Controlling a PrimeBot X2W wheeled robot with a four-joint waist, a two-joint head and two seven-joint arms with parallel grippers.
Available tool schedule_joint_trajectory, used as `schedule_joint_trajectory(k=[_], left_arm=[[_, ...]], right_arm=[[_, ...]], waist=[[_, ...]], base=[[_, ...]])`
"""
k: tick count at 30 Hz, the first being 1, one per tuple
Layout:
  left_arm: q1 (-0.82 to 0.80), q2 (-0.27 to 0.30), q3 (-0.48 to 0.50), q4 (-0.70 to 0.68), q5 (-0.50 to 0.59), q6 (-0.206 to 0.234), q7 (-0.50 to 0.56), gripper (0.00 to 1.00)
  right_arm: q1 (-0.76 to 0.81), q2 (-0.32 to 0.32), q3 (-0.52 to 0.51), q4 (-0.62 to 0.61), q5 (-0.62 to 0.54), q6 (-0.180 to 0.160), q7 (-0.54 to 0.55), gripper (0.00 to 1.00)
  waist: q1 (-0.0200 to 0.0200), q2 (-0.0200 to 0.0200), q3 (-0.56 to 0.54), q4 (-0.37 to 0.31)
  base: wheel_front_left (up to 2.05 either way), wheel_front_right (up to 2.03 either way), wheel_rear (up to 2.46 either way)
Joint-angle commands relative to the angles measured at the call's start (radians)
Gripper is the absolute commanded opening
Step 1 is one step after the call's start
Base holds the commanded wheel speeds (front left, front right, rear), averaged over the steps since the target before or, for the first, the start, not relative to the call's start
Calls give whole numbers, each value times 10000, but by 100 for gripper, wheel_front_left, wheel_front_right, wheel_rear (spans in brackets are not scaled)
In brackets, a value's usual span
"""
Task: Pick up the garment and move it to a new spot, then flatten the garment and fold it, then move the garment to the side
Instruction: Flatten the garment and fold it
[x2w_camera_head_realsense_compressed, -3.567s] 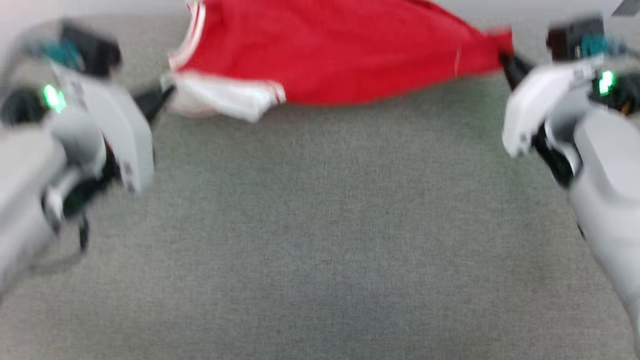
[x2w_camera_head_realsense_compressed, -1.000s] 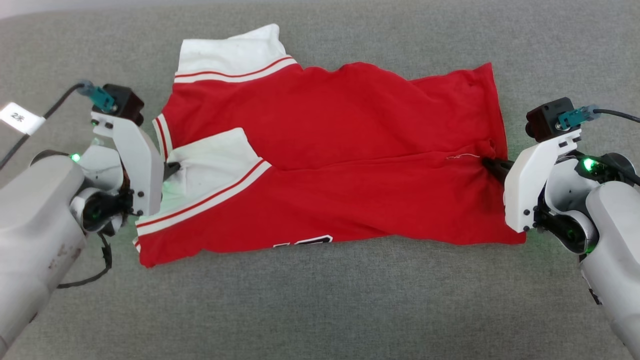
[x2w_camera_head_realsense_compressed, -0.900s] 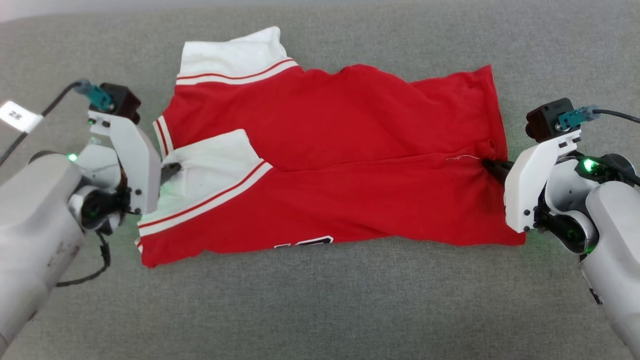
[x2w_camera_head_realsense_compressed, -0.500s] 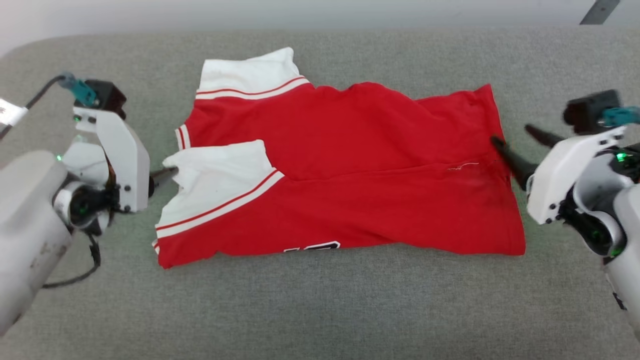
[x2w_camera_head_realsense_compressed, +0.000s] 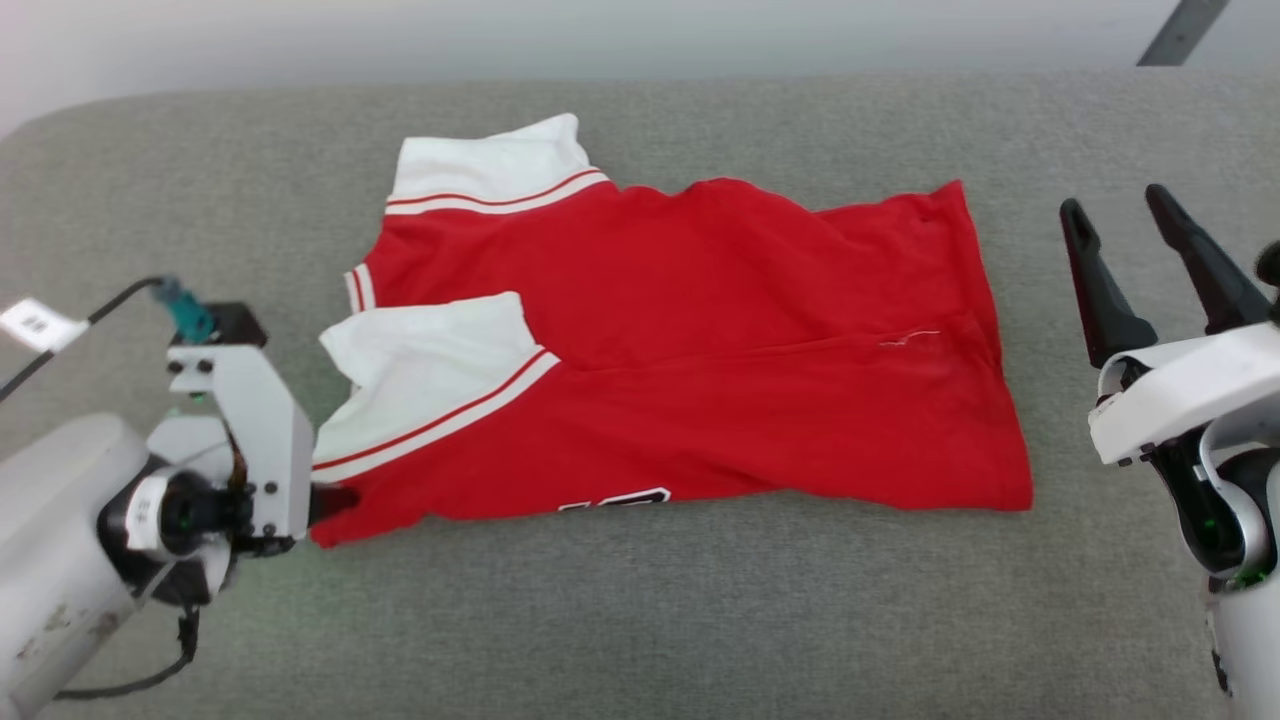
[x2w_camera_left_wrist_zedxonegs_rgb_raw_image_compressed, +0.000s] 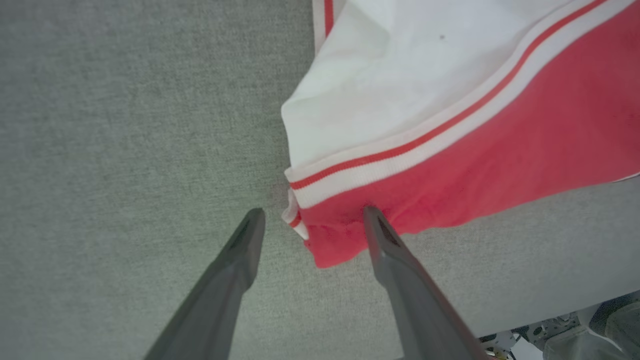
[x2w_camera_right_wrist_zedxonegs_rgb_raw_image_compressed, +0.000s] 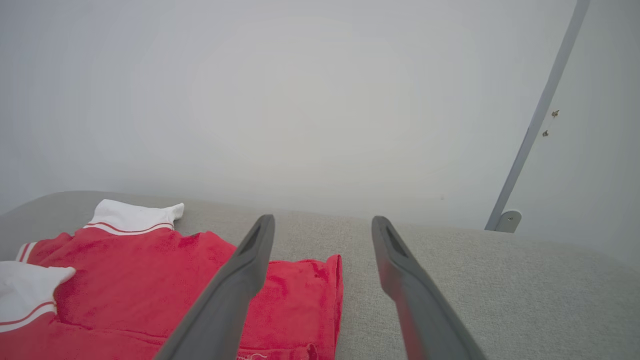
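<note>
**Position of task item.** The garment lies folded over on the grey fabric surface, released by both arms.

**End effectors.** The left end effector has its fingers apart and clamps nothing. It sits at the garment's near-left corner, one finger over the red hem and the other over bare surface just beside it. Whether the fingers touch the cloth cannot be told. The right end effector also stands with its fingers apart and empty, off the garment's right edge and clear of it.

**Condition of garment.**
- It is not flat.
- A white sleeve is turned over with the near side on the garment's left half.
- A second white sleeve shows at its far-left corner.
- A long ridge runs across the middle, where one red layer laps over another.
- Part of the black lettering peeks out at the near hem.
- A loose pale thread lies toward the right side.

**Progress, as judged.**
- The pick-up and relocation appear complete.
- Flattening appears complete too.
- A first fold is made, the near side laid over towards the far side.
- The final move to the side remains outstanding.

**Containers.** I make out none around the garment, so there are no contents to record.
</note>
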Motion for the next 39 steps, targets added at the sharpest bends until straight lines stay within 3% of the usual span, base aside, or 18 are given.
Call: schedule_joint_trajectory(k=[1, 6, 10, 11, 12, 13, 19, 25, 36, 37, 38, 39], left_arm=[[214, 87, 68, -124, -211, 188, 9, 100], [652, 186, 166, 33, -473, 363, -210, 100], [1130, -130, 195, 582, -916, 266, -263, 100], [1222, -242, 222, 687, -987, 167, -303, 51], [1319, -348, 260, 827, -1076, 94, -383, 15], [1389, -445, 246, 959, -1098, 9, -396, 0], [1607, -820, 170, 1402, -1220, -436, -341, 0], [1494, -1158, 109, 1603, -1110, -757, -393, 0], [1357, -1633, 24, 1997, -948, -1200, -388, 0], [1338, -1655, 26, 2027, -932, -1250, -392, 0], [1315, -1680, 30, 2053, -922, -1282, -402, 0], [1290, -1698, 37, 2085, -914, -1324, -409, 0]], right_arm=[[250, 201, -271, -392, -163, -20, 31, 100], [836, 742, -785, -1649, -572, -20, 438, 100], [1289, 1108, -1066, -2382, -661, -20, 891, 100], [1453, 1207, -1104, -2483, -617, -20, 1123, 100], [1600, 1229, -1109, -2632, -595, -19, 1343, 100], [1708, 1280, -1177, -2764, -562, -20, 1590, 100], [2450, 1369, -1261, -2982, -338, -19, 3573, 100], [2456, 1500, -1328, -2277, -270, -19, 5210, 100], [1628, 1508, -960, 71, -451, -19, 6441, 98], [1588, 1515, -927, 310, -447, -19, 6524, 46], [1522, 1500, -882, 498, -504, -19, 6571, 0], [1450, 1482, -862, 653, -545, -19, 6580, 0]], waist=[[0, 0, 72, -147], [0, 0, 258, -409], [0, 0, 360, -567], [0, 0, 371, -591], [0, 0, 381, -606], [0, 0, 384, -619], [0, 0, 403, -615], [0, 0, 525, -420], [0, 0, 745, 48], [0, 0, 753, 79], [0, 0, 762, 113], [0, 0, 766, 142]], base=[[0, 0, 0], [0, 0, 0], [0, 0, 0], [0, 0, 0], [0, 0, 0], [0, 0, 0], [0, 0, 0], [0, 0, 0], [0, 0, 0], [0, 0, 0], [0, 0, 0], [0, 0, 0]])
